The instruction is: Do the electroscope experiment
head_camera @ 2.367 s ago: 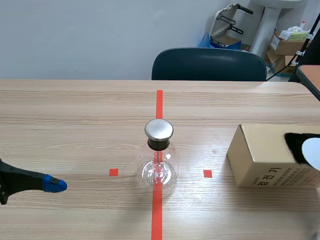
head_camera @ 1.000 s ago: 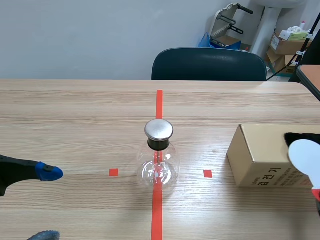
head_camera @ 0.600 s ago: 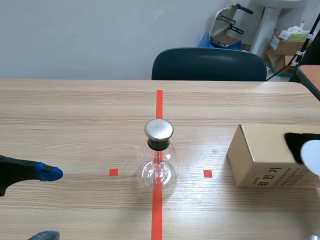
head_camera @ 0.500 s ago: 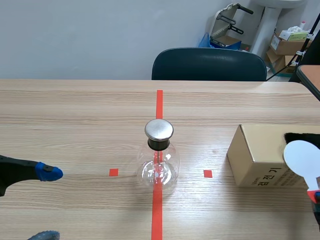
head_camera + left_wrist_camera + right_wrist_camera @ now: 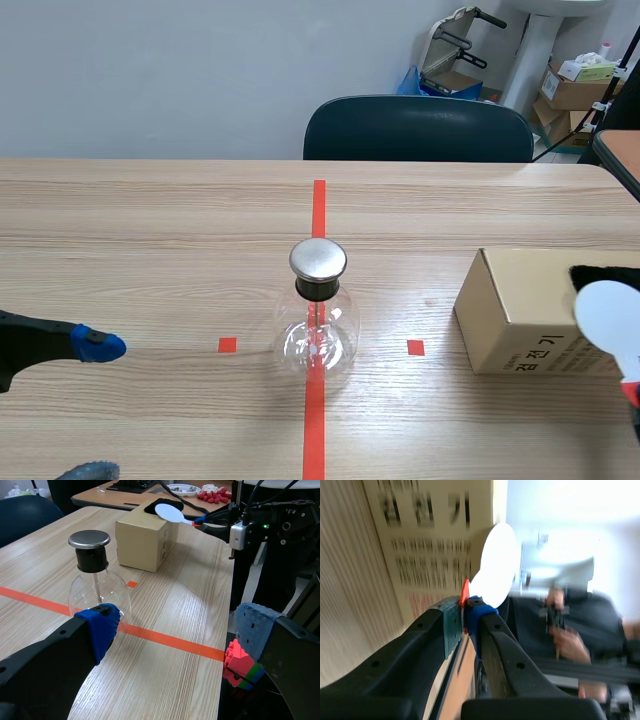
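Electroscope (image 5: pixel 318 318), a glass flask under a round metal cap, stands where it stood, on the red tape line at the middle of the bench (image 5: pixel 150 230), untouched by either arm. What has changed is at the far right: the white paddle (image 5: pixel 610 315) has been shuttling back and forth across the black patch (image 5: pixel 598 274) on top of the cardboard box (image 5: pixel 510 310). A moment ago it sat further out over the patch, then slid back, and now it shows again with a bit of its red handle. The right hand (image 5: pixel 465 615) is clamped on that handle, pads pressed to either side. That reads as rubbing the paddle to charge it (a judgement from the repeated strokes), so the approach to the metal cap is not yet begun. The left hand (image 5: pixel 177 630) has risen a little with its fingers still spread. It holds nothing, and hangs clear above the bench well to the left of the flask.
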### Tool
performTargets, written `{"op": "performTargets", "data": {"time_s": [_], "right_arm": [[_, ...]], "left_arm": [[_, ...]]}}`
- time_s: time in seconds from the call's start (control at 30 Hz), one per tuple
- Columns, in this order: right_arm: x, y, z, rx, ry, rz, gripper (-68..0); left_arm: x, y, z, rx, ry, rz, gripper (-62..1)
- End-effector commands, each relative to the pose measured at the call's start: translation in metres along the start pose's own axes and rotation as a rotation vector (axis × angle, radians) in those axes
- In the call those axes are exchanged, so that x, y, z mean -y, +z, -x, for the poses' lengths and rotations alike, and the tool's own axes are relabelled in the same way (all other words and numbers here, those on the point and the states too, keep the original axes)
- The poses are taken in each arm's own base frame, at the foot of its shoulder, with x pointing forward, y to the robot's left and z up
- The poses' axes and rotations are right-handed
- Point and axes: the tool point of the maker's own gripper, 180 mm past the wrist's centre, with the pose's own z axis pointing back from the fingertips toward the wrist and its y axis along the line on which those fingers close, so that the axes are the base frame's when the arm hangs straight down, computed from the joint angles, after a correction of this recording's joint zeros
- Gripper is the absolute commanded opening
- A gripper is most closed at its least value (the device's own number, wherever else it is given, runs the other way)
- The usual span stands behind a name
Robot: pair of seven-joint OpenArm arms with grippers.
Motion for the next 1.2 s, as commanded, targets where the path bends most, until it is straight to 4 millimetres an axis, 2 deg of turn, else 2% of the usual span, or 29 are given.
{"op": "performTargets", "data": {"time_s": [0.0,0.1,0.3,0.37,0.47,0.53,0.6,0.7,0.77,0.93,1.0,1.17], "right_arm": [[0.007,0.004,0.020,-0.093,0.025,0.029,-66.9],[0.007,0.005,0.029,-0.142,0.025,0.029,-66.9],[0.005,0.004,-0.014,0.096,0.032,0.022,-66.9],[0.006,0.004,-0.006,0.056,0.027,0.024,-66.9],[0.006,0.006,0.021,-0.098,0.016,0.026,-66.9],[0.006,0.007,0.026,-0.127,0.016,0.026,-66.9],[0.006,0.006,0.017,-0.074,0.023,0.022,-66.9],[0.005,0.006,-0.008,0.067,0.025,0.020,-66.9],[0.005,0.006,-0.015,0.102,0.025,0.020,-66.9],[0.007,0.007,0.021,-0.100,0.026,0.028,-66.9],[0.007,0.007,0.024,-0.116,0.026,0.028,-66.9],[0.004,0.006,-0.013,0.089,0.042,0.015,-66.9]], "left_arm": [[0.000,-0.003,-0.009,0.036,0.002,0.005,-11.4],[0.000,-0.003,-0.009,0.037,0.001,0.005,-11.4],[-0.001,-0.003,-0.010,0.038,-0.002,0.004,-11.4],[-0.001,-0.003,-0.010,0.038,-0.003,0.004,-11.4],[-0.001,-0.003,-0.010,0.037,-0.003,0.004,-11.4],[-0.001,-0.003,-0.010,0.038,-0.003,0.004,-11.4],[-0.001,-0.003,-0.010,0.038,-0.003,0.004,-11.4],[-0.001,-0.003,-0.010,0.038,-0.003,0.004,-11.4],[-0.001,-0.003,-0.010,0.038,-0.003,0.004,-11.4],[-0.001,-0.003,-0.010,0.038,-0.003,0.004,-11.4],[-0.001,-0.003,-0.010,0.038,-0.003,0.004,-11.4],[-0.001,-0.003,-0.010,0.038,-0.003,0.004,-11.4]]}}
